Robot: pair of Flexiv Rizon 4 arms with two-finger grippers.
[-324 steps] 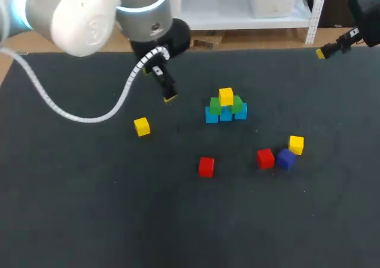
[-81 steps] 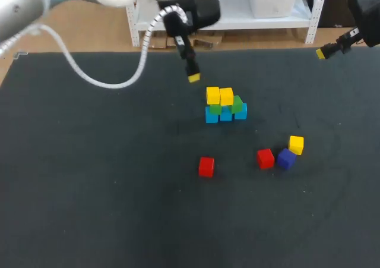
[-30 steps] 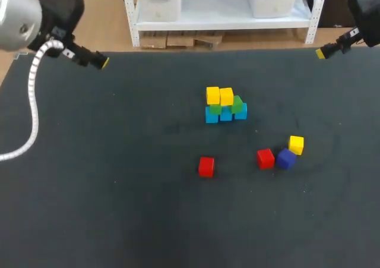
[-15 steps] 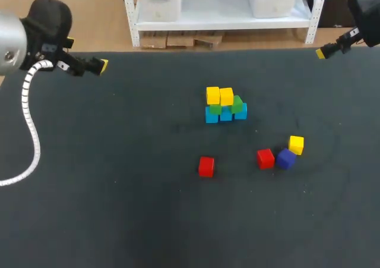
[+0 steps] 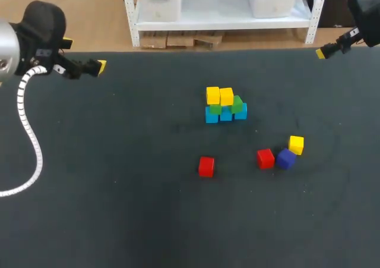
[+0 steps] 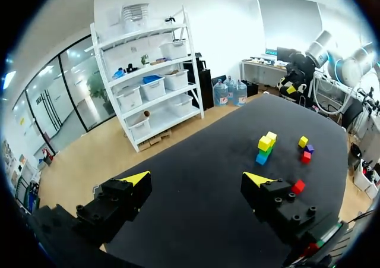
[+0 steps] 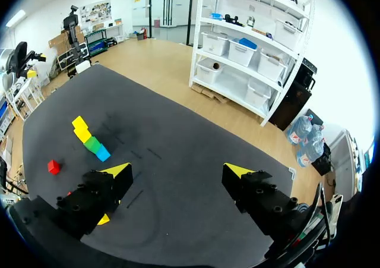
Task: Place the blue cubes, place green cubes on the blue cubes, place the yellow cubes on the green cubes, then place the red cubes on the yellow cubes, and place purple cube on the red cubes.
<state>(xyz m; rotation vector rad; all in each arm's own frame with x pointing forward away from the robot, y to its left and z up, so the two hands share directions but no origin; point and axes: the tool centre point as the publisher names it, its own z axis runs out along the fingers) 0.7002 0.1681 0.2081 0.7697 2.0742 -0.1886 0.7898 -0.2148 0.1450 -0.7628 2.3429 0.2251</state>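
While both are held apart and empty, the loose small yellow cube point(image 5: 296, 144) is seen on the dark tabletop point(image 5: 119, 191) — short of the blue-green-yellow cube stack point(image 5: 224, 106), and judged nearer the right tool point(image 7: 177, 170) than the left tool point(image 6: 196, 179).

- Table point(image 5: 119, 214) with a dark charcoal, matt top, taking up nearly all of the head view
- Straight far edge running across the upper part of that view
- A few faint pale specks on the top toward the near right, darker streaks seen from the right wrist
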